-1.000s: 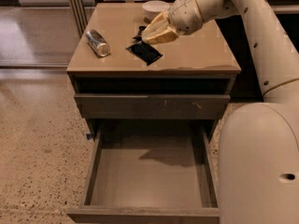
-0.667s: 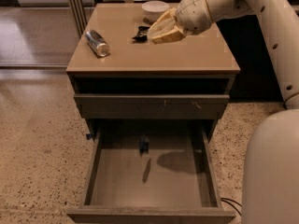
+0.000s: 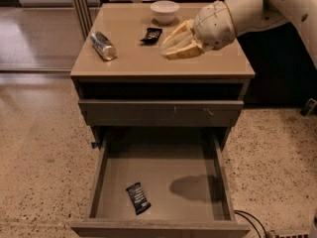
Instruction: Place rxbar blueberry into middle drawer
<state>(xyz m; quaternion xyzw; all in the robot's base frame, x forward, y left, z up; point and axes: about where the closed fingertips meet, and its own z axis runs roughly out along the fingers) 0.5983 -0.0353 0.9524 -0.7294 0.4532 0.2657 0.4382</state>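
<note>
The rxbar blueberry, a slim black bar with a white label patch, lies flat on the floor of the open middle drawer, near its front left. My gripper hovers well above the drawer, fingers pointing left. It is open and holds nothing.
On the cabinet top lie a silver can at the left, a small squarish black packet and a white bowl at the back. A closed drawer front with pale scratches sits above the open drawer. A cable lies on the floor at right.
The gripper held the bar over the drawer, then let it go. The bar fell into the open drawer and now lies on its floor.
</note>
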